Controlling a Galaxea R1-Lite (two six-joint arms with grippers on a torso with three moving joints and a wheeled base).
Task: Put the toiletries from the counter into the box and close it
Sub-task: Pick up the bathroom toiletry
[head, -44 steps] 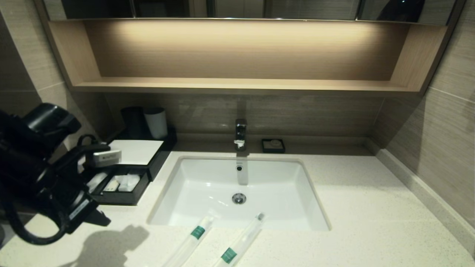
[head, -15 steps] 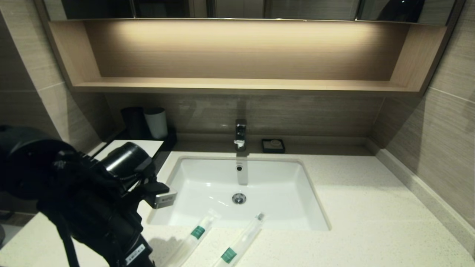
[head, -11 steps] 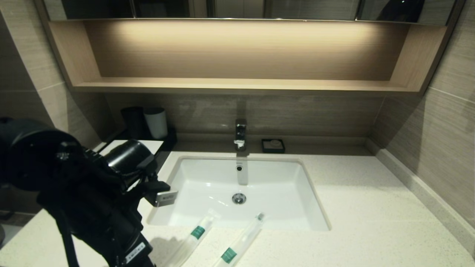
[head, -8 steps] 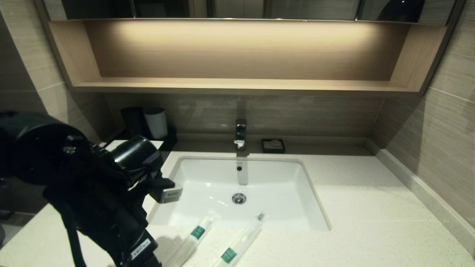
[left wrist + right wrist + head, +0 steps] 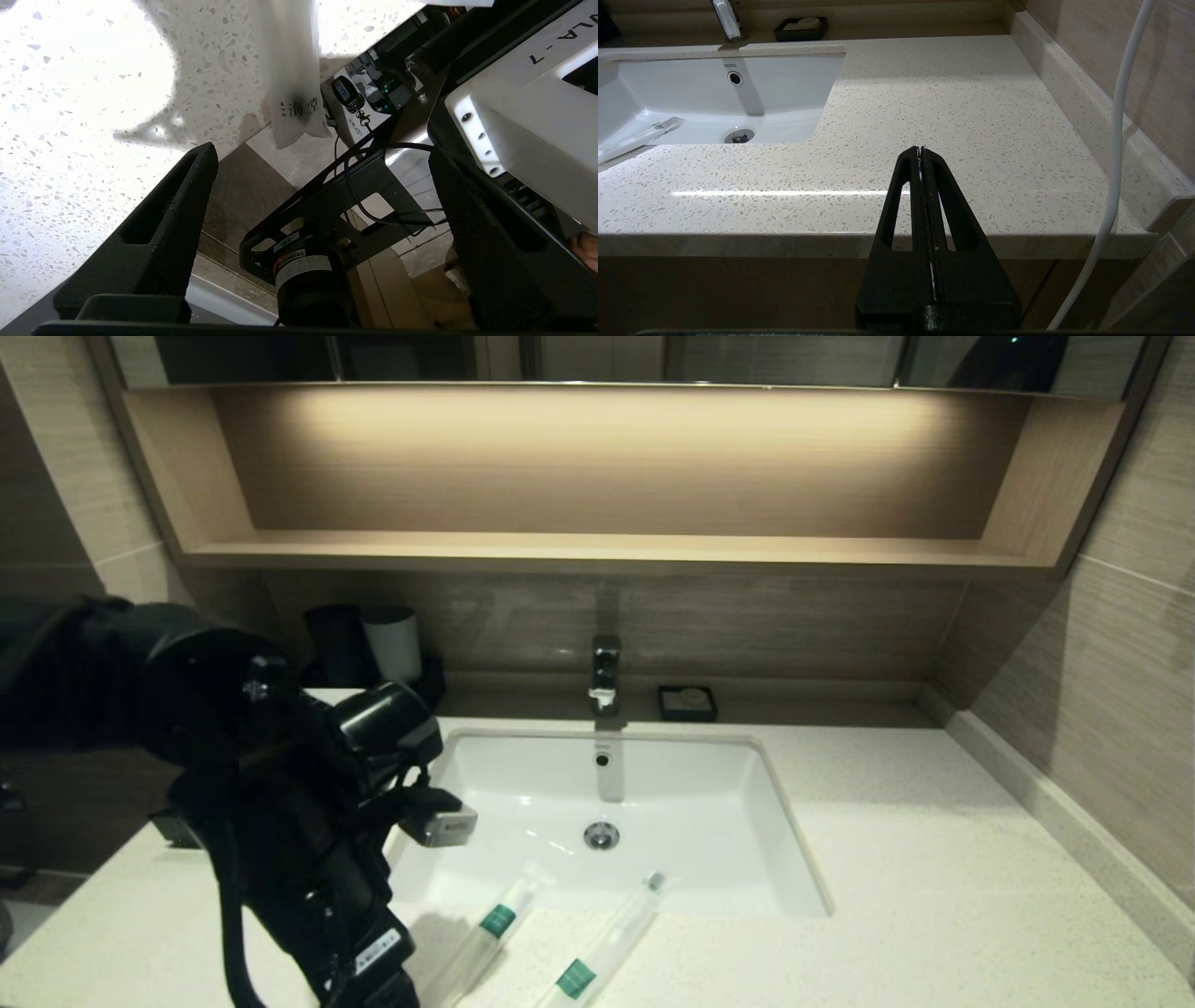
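Note:
Two toiletries in clear sleeves with green bands, one [image 5: 498, 920] left of the other [image 5: 576, 978], lie on the pale speckled counter [image 5: 934, 896] at the sink's front edge. My left arm [image 5: 308, 840] reaches down over the counter's front left and hides almost all of the box. In the left wrist view the left gripper [image 5: 322, 150] is open wide and empty, just past the counter's edge [image 5: 93, 116], with a sleeve end [image 5: 292, 93] overhanging ahead of it. The right gripper [image 5: 920, 149] is shut, empty, off the counter's front right.
The white sink [image 5: 607, 803] sits mid-counter under a faucet [image 5: 605, 677]. A small black soap dish [image 5: 687, 702] stands behind it and two cups [image 5: 392, 644] at the back left. A wooden shelf [image 5: 607, 551] runs above. The robot's base [image 5: 303, 275] lies below the left gripper.
My left arm has swung away from the box, right and down toward the counter's front by the left toiletry. Earlier the box's open drawer showed; the arm now covers it.

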